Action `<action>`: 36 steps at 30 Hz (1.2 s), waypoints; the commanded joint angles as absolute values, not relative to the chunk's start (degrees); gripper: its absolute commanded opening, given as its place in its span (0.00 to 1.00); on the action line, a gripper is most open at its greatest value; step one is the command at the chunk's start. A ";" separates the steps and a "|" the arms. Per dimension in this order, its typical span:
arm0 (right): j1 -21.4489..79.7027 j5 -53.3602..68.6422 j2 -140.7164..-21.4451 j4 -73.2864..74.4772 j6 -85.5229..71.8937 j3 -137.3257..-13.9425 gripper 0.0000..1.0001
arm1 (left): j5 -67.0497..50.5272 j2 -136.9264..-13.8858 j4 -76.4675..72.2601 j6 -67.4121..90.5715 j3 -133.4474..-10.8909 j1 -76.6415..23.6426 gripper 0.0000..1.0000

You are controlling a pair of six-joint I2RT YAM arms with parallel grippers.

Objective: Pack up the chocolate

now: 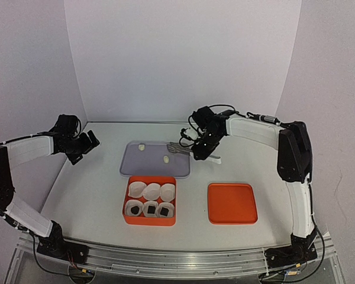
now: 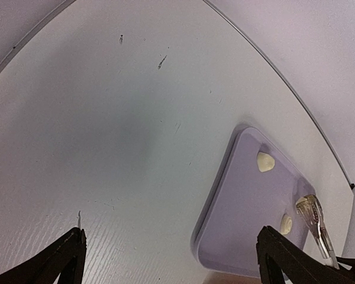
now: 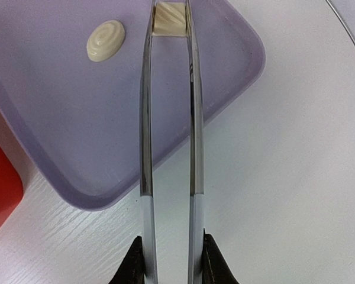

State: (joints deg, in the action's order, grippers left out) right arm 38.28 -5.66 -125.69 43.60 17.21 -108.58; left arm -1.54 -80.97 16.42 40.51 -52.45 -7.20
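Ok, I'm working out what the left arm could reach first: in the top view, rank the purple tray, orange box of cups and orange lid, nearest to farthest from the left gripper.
From the left gripper:
1. Purple tray, to its right, mid-table.
2. Orange box, just below the tray in this view.
3. Orange lid, far over on the right side.

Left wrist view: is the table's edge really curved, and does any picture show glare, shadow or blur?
Left wrist view: the edge of the table bows from lens distortion, and a soft grey shadow lies mid-table. Right wrist view: sharp, with bright glare lines along the tongs. Top view: even light, faint shadows, no blur.
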 commanded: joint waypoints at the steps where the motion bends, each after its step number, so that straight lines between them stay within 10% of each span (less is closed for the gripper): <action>1: 38.24 -2.09 -114.47 42.64 18.57 -106.06 0.07 | -2.33 -80.49 14.20 40.64 -54.39 -7.31 1.00; 36: 50.50 4.24 -101.25 56.60 27.46 -90.98 0.09 | -9.85 -79.34 12.07 36.18 -54.89 -7.36 1.00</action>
